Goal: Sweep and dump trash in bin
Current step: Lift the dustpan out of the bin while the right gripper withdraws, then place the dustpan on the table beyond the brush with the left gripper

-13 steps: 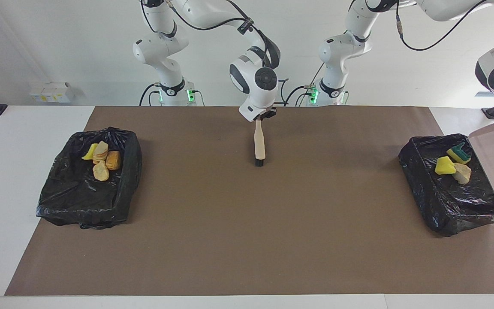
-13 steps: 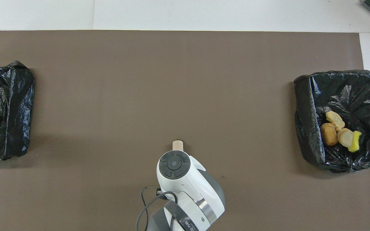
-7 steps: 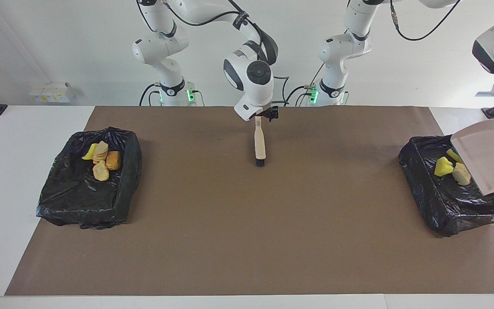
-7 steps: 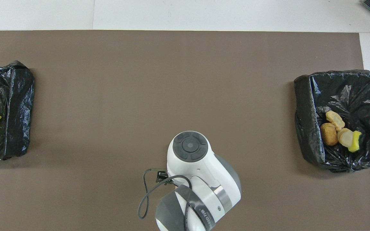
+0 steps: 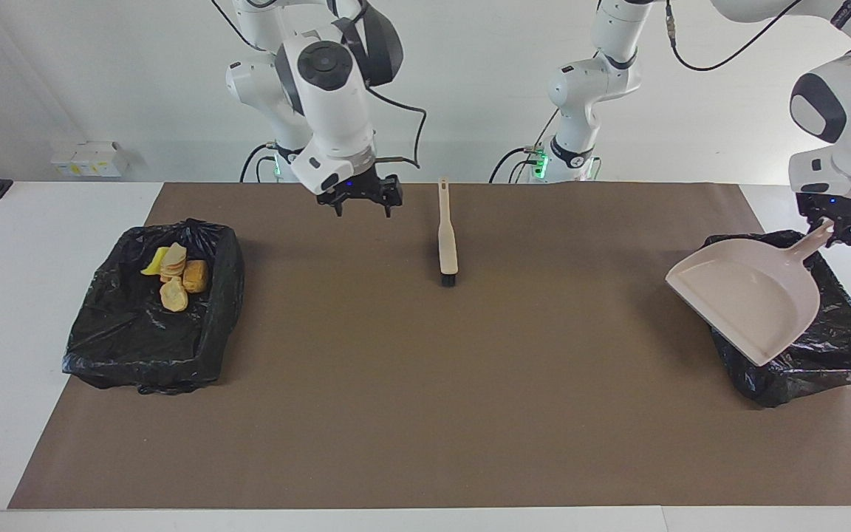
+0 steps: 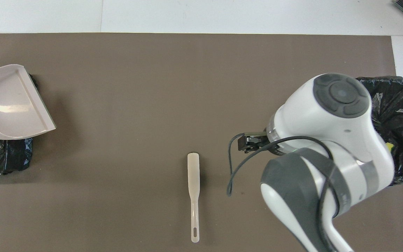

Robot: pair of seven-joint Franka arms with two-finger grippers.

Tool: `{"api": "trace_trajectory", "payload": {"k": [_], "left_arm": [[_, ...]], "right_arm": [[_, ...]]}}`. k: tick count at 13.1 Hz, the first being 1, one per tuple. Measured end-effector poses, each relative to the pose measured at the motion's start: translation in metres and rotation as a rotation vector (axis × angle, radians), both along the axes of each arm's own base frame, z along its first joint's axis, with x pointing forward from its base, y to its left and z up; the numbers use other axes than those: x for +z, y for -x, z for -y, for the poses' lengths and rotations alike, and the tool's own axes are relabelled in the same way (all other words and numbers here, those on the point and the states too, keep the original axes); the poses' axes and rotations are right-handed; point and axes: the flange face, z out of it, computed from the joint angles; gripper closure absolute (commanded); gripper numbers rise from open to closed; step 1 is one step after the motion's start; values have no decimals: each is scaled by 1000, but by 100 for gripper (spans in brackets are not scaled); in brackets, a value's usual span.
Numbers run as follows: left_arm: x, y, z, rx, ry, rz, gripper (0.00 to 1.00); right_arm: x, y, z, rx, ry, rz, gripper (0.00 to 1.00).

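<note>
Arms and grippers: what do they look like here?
Both arms are glossy white with dark grey joint bands and round grey end caps. Loose black cables run along them. The right gripper and left gripper are small and black. Green lights glow at the bases.

We count two bins (image 5: 152,325) (image 5: 832,347) on the tabletop (image 5: 425,414), one brush (image 5: 446,240), one dustpan (image 5: 750,299), four trash chunks (image 5: 174,277) in one bin, and two arms.

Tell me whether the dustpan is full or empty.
Empty: the dustpan, held over the bin by the left gripper, shows a bare tray.
</note>
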Motion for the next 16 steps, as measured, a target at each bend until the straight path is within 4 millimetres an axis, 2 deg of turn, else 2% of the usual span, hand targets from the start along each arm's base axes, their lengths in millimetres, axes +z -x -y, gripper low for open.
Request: {"api": "trace_trajectory", "payload": {"k": [2,3,5,7,8,11,14,16], "left_arm": [[-20,3,47,173,73,23,100],[-28,3,70,262,101,36,100],[-39,3,114,420,150,55,100],[-45,4,165,579,175,75,100],[-50,6,200,652,172,84,100],[-76,18,333,803,217,104,100],[-97,35,428,883,259,99,100],[-104,39,489,921,283,112,100]], "right_arm": [[10,-23,69,32,24,41,0],[22,-31,95,43,36,70,0],[49,-39,132,57,68,114,0],[78,-33,156,31,80,89,0],[91,-30,163,21,80,85,0],[122,-15,165,15,82,124,0],[124,-14,170,6,83,125,0],[123,-15,179,-10,84,123,0]]}}
